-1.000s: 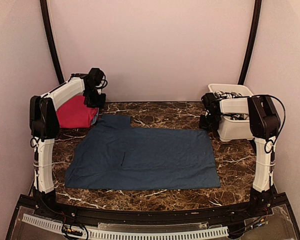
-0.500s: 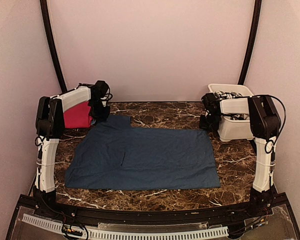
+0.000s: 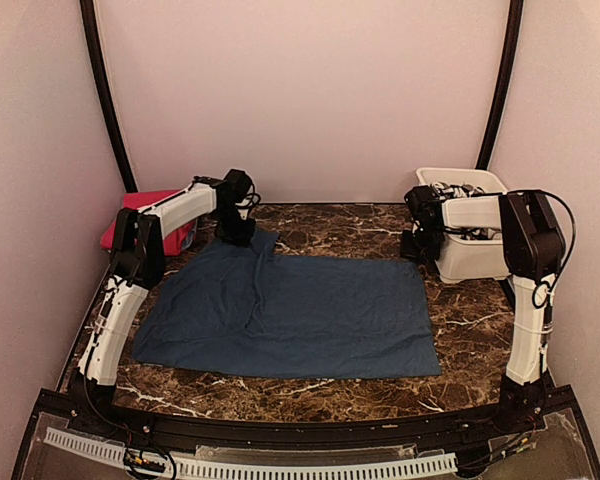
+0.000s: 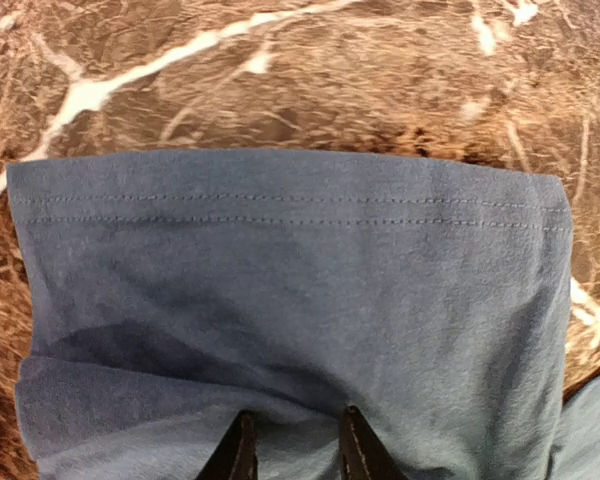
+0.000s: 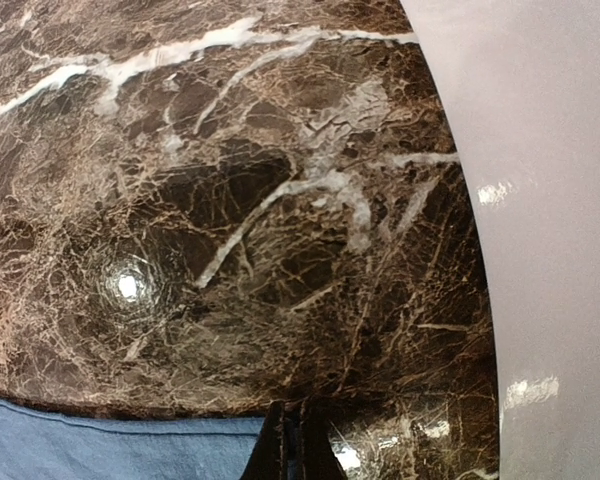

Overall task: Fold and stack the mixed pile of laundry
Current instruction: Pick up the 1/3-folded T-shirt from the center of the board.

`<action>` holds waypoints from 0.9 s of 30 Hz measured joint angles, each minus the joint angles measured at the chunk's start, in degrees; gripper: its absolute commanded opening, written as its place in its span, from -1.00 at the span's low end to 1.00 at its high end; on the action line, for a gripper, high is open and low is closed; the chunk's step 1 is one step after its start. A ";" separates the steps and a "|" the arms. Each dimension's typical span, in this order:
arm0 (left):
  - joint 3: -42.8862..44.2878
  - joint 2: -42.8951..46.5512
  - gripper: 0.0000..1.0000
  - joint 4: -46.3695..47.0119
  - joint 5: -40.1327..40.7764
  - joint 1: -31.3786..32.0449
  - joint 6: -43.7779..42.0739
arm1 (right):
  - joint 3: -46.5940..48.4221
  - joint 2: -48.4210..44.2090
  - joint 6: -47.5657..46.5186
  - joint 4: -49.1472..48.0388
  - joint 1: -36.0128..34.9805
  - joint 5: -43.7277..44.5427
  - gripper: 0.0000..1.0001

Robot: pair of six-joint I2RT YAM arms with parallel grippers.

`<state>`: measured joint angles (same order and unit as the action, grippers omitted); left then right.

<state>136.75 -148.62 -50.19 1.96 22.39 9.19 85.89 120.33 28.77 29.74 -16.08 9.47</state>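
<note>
A brown marble table point(image 3: 330, 225) with white veins is filling the floor of the scene, and plain pale walls point(image 3: 300, 90) are closing it in at the back and both sides. Two black curved poles point(image 3: 105, 100) are rising along the back corners.

A navy shirt point(image 3: 310, 310) is lying spread flat in the middle of the table, its long axis running left to right. Its sleeve is pointing toward the back wall at the far left corner, with two rows of stitching along the sleeve's edge. The left gripper point(image 4: 295, 440) is just over this sleeve with its fingers apart.

The right gripper point(image 5: 293, 445) is hovering near the shirt's far right corner with its fingers pressed together, just beside a white tub point(image 3: 470, 260). A grey-and-white garment point(image 3: 455, 188) is sitting inside the tub. A pink garment point(image 3: 130, 205) is lying at the far left, behind the left arm.
</note>
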 measured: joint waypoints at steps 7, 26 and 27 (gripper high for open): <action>0.61 -0.07 -0.35 -0.98 2.38 -0.87 1.77 | 0.00 -0.02 -0.57 0.07 0.00 0.02 -1.00; -0.11 2.45 -0.17 -1.31 6.47 -7.48 -1.60 | 0.00 -0.02 -0.96 0.09 0.00 0.46 -1.00; -0.11 2.45 -0.17 -1.31 6.36 -7.45 -1.73 | 0.00 -0.02 -1.05 0.11 0.00 0.46 -1.00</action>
<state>136.64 -146.17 -51.51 8.32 14.94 7.46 85.89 120.31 27.73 29.85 -16.08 9.93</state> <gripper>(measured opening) 0.413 0.008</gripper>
